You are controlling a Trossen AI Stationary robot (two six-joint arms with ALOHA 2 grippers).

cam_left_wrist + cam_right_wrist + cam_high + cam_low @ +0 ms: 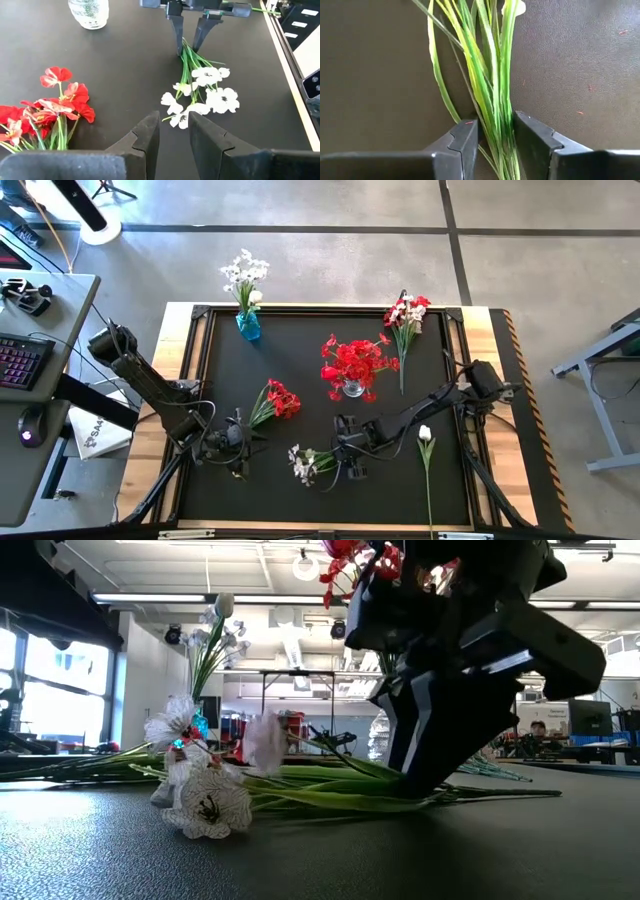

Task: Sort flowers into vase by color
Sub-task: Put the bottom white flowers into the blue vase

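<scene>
Nearest the front edge of the table point(480, 380), found the right gripper point(346, 470) down on the mat, fingers point(465, 137) pressed on the green stems of the white bunch point(305, 464). Beside it, saw the left gripper point(238, 465) with jaws slightly apart, holding nothing, near the red bunch point(277, 400). Farther back, noted the clear vase point(352, 387) with red flowers, a single white tulip point(425, 435), a mixed bunch point(406, 315), and the blue vase point(248, 325) with white flowers. Saw dark lettering on the white box by the desk. Could make out the white bunch's stem ends, lying past the right gripper.
</scene>
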